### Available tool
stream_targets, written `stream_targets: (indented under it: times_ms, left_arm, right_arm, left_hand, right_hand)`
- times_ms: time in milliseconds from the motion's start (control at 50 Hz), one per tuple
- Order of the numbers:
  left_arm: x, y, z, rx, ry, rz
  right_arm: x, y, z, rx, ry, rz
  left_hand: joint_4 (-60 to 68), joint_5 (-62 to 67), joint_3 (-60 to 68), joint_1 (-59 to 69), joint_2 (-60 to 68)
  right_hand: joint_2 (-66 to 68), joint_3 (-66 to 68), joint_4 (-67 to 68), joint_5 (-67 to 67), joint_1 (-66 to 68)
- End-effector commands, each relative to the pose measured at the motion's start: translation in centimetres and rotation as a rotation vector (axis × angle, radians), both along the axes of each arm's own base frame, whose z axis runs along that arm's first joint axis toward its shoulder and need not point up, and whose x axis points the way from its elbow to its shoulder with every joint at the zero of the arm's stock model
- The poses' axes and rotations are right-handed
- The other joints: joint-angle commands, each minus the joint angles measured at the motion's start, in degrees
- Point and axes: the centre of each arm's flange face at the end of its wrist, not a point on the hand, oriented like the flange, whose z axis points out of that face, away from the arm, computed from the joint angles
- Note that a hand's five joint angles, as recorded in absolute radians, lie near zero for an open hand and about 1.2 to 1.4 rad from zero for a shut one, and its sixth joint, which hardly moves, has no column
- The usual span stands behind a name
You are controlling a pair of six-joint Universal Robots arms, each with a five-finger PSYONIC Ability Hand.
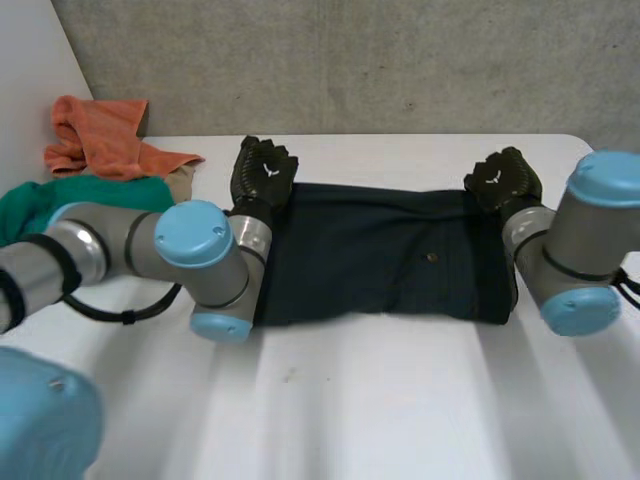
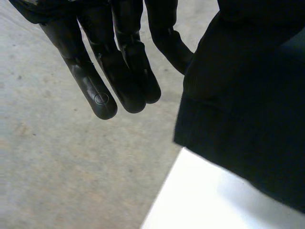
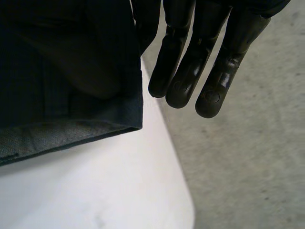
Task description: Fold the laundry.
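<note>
- Two hands at work: the left robot hand (image 1: 263, 170) and the right robot hand (image 1: 503, 178), closed and gripping the cloth, one at each far corner of the dark garment (image 1: 380, 250).
- The garment is held up off the counter between the hands, toward the counter's (image 1: 400, 400) far edge. I judge another fold is due, which calls for holding those corners.
- The far edge is close beyond the fingertips and the near half is bare. An orange cloth (image 1: 100, 135) and a green cloth (image 1: 60, 195) crowd the far-left corner.
</note>
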Motion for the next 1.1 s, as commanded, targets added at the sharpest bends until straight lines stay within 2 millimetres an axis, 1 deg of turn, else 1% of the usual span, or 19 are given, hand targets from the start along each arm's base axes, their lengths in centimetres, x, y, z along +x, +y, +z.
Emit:
stream_targets:
  times_ms: [20,40,60,80,100,180,220,340,400,440,560,640,700,780,880,900,960,1040,1100]
  left_arm:
    - [-0.9,-3.2,-1.5,-0.066,0.024,0.019]
    - [-0.9,-3.2,-1.5,-0.069,0.026,0.013]
    - [-1.2,-3.1,-1.8,-0.074,0.027,-0.013]
    - [-1.3,-3.1,-1.8,-0.077,0.029,-0.026]
    - [-1.5,-2.9,-1.9,-0.079,0.029,-0.041]
    - [-2.2,-1.9,-1.8,-0.101,0.035,-0.117]
    - [-2.3,-1.5,-0.6,-0.125,0.052,-0.125]
    - [-1.4,-0.5,2.5,-0.130,0.101,-0.113]
    - [-0.4,0.4,3.4,-0.096,0.117,-0.098]
    - [0.4,1.4,3.4,-0.058,0.121,-0.089]
    - [2.3,4.2,4.0,0.028,0.164,-0.079]
    - [3.3,5.9,4.0,0.087,0.205,-0.090]
    - [3.7,6.7,3.7,0.119,0.221,-0.097]
    - [3.8,7.1,3.4,0.133,0.221,-0.098]
    - [3.6,7.3,2.9,0.144,0.217,-0.103]
    - [3.6,7.3,3.0,0.143,0.218,-0.103]
    - [3.6,7.3,2.9,0.145,0.215,-0.103]
    - [3.5,7.5,3.1,0.142,0.216,-0.106]
    - [3.6,7.5,3.2,0.141,0.217,-0.105]
  right_arm:
    - [1.3,-3.4,-3.8,-0.085,0.038,0.034]
    - [1.5,-3.6,-4.3,-0.084,0.038,0.047]
    - [1.6,-3.7,-4.5,-0.081,0.034,0.048]
    - [1.6,-3.8,-4.6,-0.080,0.032,0.048]
    - [1.6,-3.9,-4.8,-0.081,0.035,0.045]
    - [1.7,-3.9,-4.2,-0.083,0.011,0.043]
    - [1.7,-3.8,-3.2,-0.088,-0.022,0.039]
    - [0.5,-2.4,3.5,-0.087,-0.262,0.015]
    - [-0.3,-0.3,6.0,-0.001,-0.358,0.013]
    - [-0.8,0.6,6.5,0.066,-0.390,0.004]
    - [-3.1,3.6,4.4,0.427,-0.487,-0.095]
    - [-4.2,4.6,2.7,0.560,-0.506,-0.161]
    - [-4.3,4.7,1.6,0.577,-0.511,-0.172]
    - [-4.2,4.1,-1.1,0.575,-0.506,-0.170]
    - [-3.9,3.2,-3.8,0.578,-0.500,-0.171]
    - [-3.9,3.1,-4.3,0.586,-0.496,-0.174]
    - [-4.0,2.9,-4.5,0.579,-0.488,-0.180]
    - [-4.4,2.8,-3.5,0.531,-0.463,-0.174]
    - [-6.1,2.2,-0.9,0.439,-0.431,-0.186]
  left_hand:
    - [11.14,12.36,11.62,14.12,11.31]
    - [11.14,12.36,11.62,14.12,11.31]
    - [-12.82,-11.60,-12.34,-9.84,-12.65]
    - [-32.21,-30.99,-31.73,-29.23,-32.04]
    - [-52.22,-51.00,-51.74,-49.24,-52.05]
    - [-58.86,-57.64,-58.38,-55.88,-58.69]
    - [-58.86,-57.64,-58.38,-55.88,-58.69]
    - [-58.86,-57.64,-58.38,-55.88,-58.69]
    - [-58.86,-57.64,-58.38,-55.88,-58.69]
    - [-58.86,-57.64,-58.38,-55.88,-58.69]
    - [-58.86,-57.64,-58.38,-55.88,-58.69]
    - [-58.86,-57.64,-58.38,-55.88,-58.69]
    - [-58.86,-57.64,-58.38,-55.88,-58.69]
    - [-58.86,-57.64,-58.38,-55.88,-58.69]
    - [-58.86,-57.64,-58.38,-55.88,-58.69]
    - [-58.86,-57.64,-58.38,-55.88,-58.69]
    - [-58.86,-57.64,-58.38,-55.88,-58.69]
    - [-58.86,-57.64,-58.38,-55.88,-58.69]
    - [-58.86,-57.64,-58.38,-55.88,-58.69]
  right_hand:
    - [12.72,12.28,11.97,13.27,23.81]
    - [12.72,12.28,11.97,13.27,23.81]
    - [1.28,0.85,0.54,1.84,12.38]
    - [-23.64,-24.08,-24.39,-23.09,-12.55]
    - [-57.28,-57.72,-58.03,-56.73,-46.19]
    - [-57.28,-57.72,-58.03,-56.73,-46.19]
    - [-57.28,-57.72,-58.03,-56.73,-46.19]
    - [-57.28,-57.72,-58.03,-56.73,-46.19]
    - [-57.28,-57.72,-58.03,-56.73,-46.19]
    - [-57.28,-57.72,-58.03,-56.73,-46.19]
    - [-57.05,-57.49,-57.80,-56.50,-45.96]
    - [-54.86,-55.29,-55.60,-54.30,-43.77]
    - [-53.84,-54.27,-54.59,-53.28,-42.75]
    - [-50.99,-51.43,-51.74,-50.43,-39.90]
    - [-33.69,-34.13,-34.44,-33.14,-22.60]
    - [-19.66,-20.10,-20.41,-19.11,-8.57]
    - [12.61,12.18,11.86,13.17,23.70]
    - [12.72,12.28,11.97,13.27,23.81]
    - [12.72,12.28,11.97,13.27,23.81]
